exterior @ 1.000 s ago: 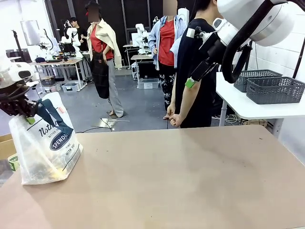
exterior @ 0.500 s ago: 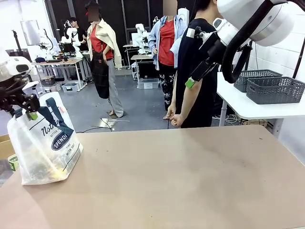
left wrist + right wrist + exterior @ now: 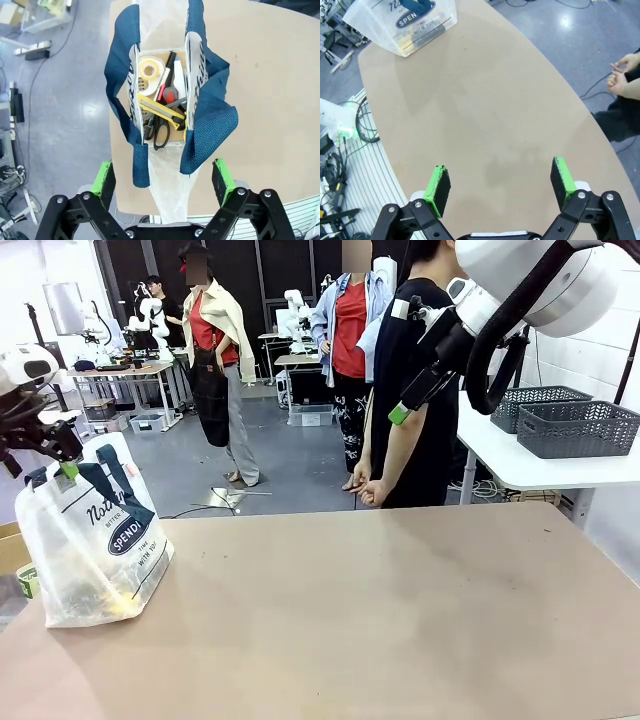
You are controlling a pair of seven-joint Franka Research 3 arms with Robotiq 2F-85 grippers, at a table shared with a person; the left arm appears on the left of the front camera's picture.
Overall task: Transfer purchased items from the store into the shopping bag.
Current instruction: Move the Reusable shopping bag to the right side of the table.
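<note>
The shopping bag (image 3: 95, 540), translucent white with navy straps and an oval logo, stands at the table's left end. My left gripper (image 3: 45, 455) hangs open just above its top, touching nothing. In the left wrist view the left gripper (image 3: 162, 177) looks down into the shopping bag (image 3: 205, 125). The purchased items inside include a tape roll (image 3: 148, 70), a yellow cutter (image 3: 162, 112) and black scissors (image 3: 159, 132). My right gripper (image 3: 400, 360) is raised high at the right, open and empty. It shows as the right gripper (image 3: 501, 184) over bare tabletop. Two dark grey slotted baskets (image 3: 575, 425) stand off the table; I cannot tell which is the store.
A person (image 3: 405, 390) in black stands at the far edge with hands (image 3: 620, 75) together. The baskets rest on a white side table (image 3: 520, 465) at the right. The brown tabletop (image 3: 380, 610) stretches wide between the bag and the right edge.
My left gripper has opened, let go of the bag's navy strap and lifted slightly up and left. The bag stays standing. The right arm has not moved.
</note>
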